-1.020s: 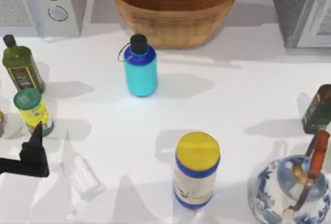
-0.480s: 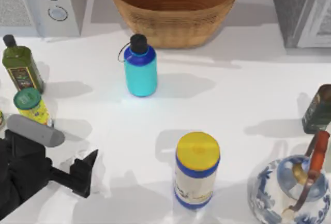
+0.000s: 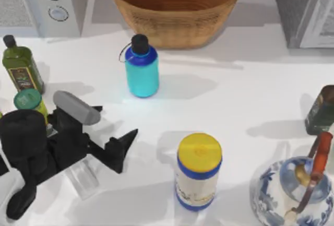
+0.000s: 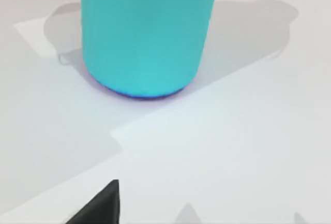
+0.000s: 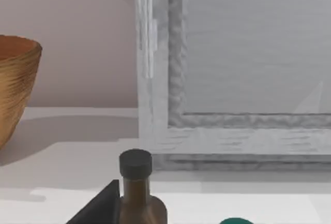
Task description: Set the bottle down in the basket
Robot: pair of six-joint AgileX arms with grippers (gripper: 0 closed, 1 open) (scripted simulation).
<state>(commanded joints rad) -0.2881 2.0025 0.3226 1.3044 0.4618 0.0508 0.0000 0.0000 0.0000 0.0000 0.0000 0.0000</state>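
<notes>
bottle: the bottle [image 3: 141, 72] stands upright on the white surface [image 3: 235, 95], just in front of the basket and apart from it; in the left wrist view its teal body [image 4: 147, 32] sits straight ahead
basket: the basket [image 3: 175, 7] is at the far edge of the surface, between the two grey appliances
left end effector: the left end effector [image 3: 119, 150] is low over the near-left part of the surface, aimed toward the bottle and well short of it, holding nothing; its fingers are parted
nearby: a yellow-lidded canister [image 3: 198, 171] stands to the right of it, a green-capped jar [image 3: 30, 103] and an olive-oil bottle [image 3: 20, 65] to its left
right end effector: cannot tell its state
</notes>
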